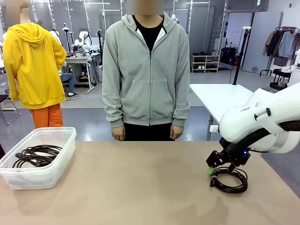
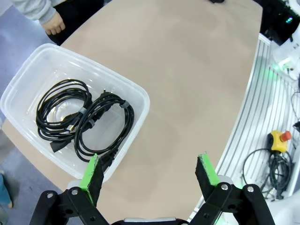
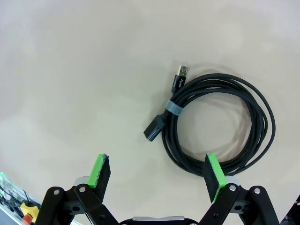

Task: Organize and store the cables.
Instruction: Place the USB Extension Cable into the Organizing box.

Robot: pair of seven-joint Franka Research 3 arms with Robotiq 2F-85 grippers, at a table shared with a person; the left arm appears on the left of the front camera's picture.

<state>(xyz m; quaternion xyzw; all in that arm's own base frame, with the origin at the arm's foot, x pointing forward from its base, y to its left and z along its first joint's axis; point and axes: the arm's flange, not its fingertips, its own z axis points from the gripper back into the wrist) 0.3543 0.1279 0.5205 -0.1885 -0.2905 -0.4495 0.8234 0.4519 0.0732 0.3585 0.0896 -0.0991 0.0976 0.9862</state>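
Three coiled black cables can be counted. Two lie side by side, touching, inside a clear plastic bin (image 2: 140, 101) at the left of the left wrist view: the left bin cable (image 2: 61, 112) and the right bin cable (image 2: 105, 126), each bound by a small grey band. The third, the loose cable (image 3: 220, 124), rests on the bare table (image 1: 140, 183) at the lower right of the front view; a grey band wraps it too, and a metal USB plug and a black socket end stick out at its left in the right wrist view.

The right gripper (image 3: 157, 171) hangs just above that coil with its fingers spread wide and nothing between them; one green pad overlaps the coil's lower edge. In the front view this gripper is plainly visible below the white arm. The left gripper (image 2: 150, 173) is likewise spread wide and empty, above the bin's near corner.

The bin is translucent with rounded corners; the table is smooth and tan. A person (image 1: 147, 70) in a grey hoodie stands at the far edge, hands down.
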